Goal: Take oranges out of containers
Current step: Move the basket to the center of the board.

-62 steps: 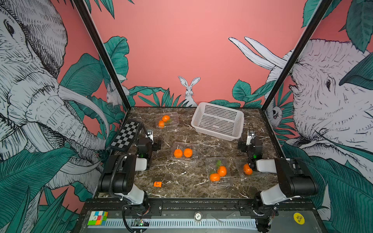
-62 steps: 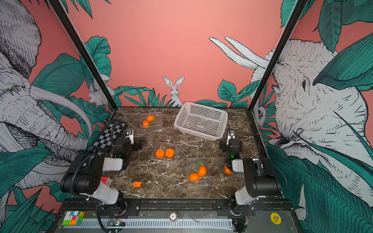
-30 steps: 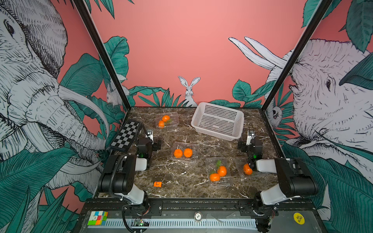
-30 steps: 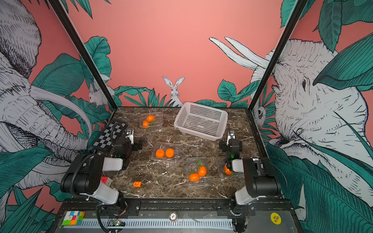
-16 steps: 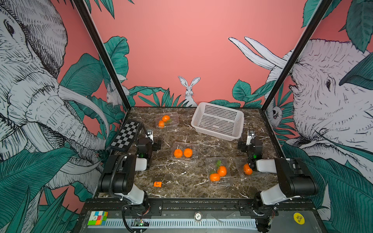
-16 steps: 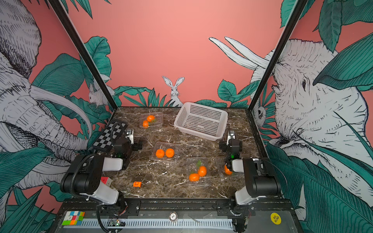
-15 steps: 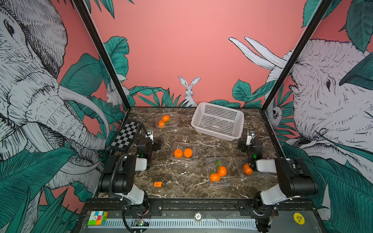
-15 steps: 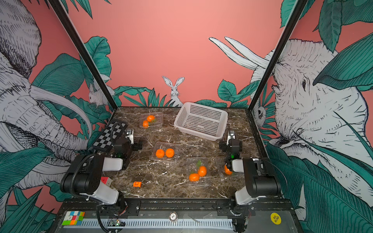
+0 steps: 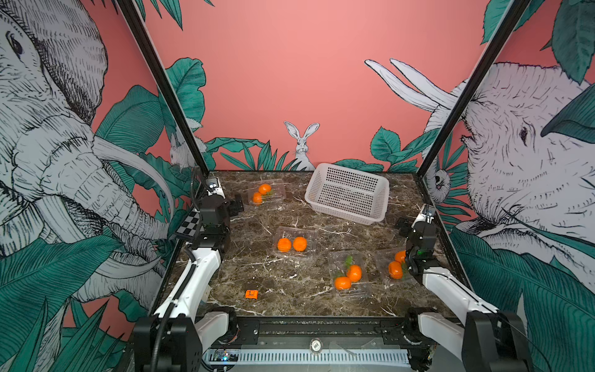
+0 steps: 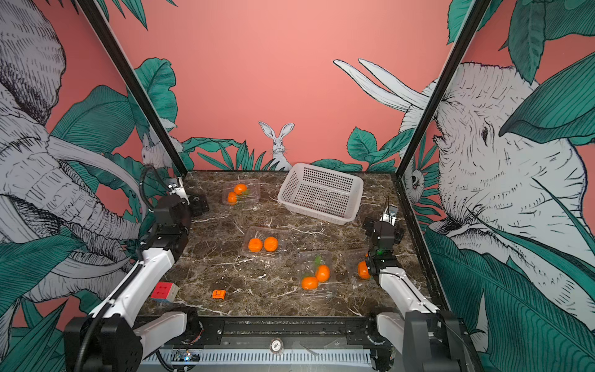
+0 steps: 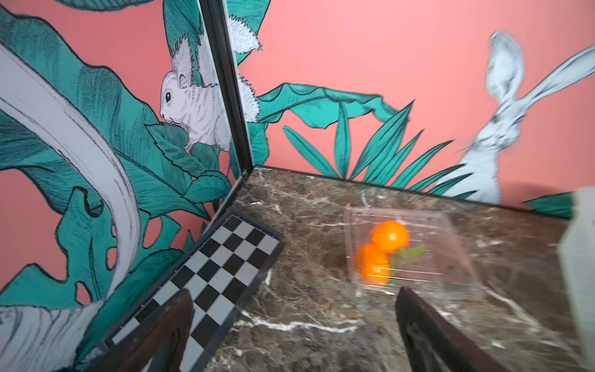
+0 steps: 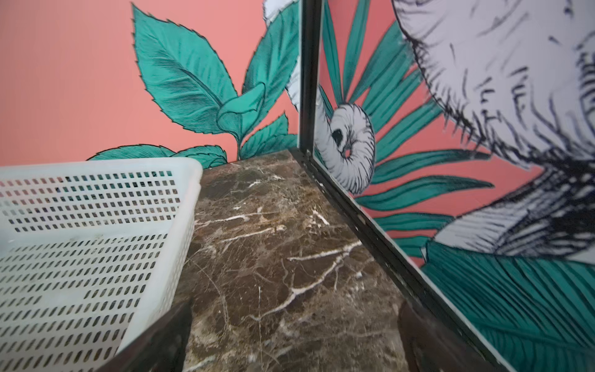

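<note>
Approach step: all oranges (image 11: 388,238) sit in containers (image 9: 311,255). The left gripper's (image 11: 293,294) fingers are spread, one container (image 11: 450,251) just ahead of them. The right gripper's (image 12: 294,309) are spread too, beside the basket (image 12: 96,225). Next, the left likely must advance and open that container.

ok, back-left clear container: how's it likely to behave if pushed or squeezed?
The container looks like thin clear plastic, so its walls probably flex under a squeeze. It seems light on smooth marble, so it likely slides. The round oranges inside may roll and shift.
</note>
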Controlling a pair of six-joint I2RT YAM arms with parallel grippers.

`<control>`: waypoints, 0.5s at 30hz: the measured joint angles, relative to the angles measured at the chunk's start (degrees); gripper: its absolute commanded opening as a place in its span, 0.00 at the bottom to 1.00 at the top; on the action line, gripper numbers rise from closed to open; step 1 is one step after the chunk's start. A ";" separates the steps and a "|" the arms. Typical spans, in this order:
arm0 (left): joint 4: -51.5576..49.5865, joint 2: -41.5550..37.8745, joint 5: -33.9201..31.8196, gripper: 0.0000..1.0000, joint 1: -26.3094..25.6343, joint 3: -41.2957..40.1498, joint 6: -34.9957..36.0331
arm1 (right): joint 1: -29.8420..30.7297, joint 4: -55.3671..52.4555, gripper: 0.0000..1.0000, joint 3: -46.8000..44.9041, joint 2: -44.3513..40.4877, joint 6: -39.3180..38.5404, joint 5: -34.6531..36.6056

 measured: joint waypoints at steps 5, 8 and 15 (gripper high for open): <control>-7.91 -0.31 6.58 0.99 -2.01 1.64 -10.23 | -0.44 -18.62 0.99 12.39 0.31 5.92 -4.20; -10.82 3.65 8.44 0.99 -8.48 2.56 -14.78 | -0.52 -28.28 0.98 20.85 5.33 8.33 -11.08; -10.97 14.01 14.60 0.99 -22.40 5.88 -22.23 | -0.46 -41.40 0.82 28.59 16.00 12.59 -23.06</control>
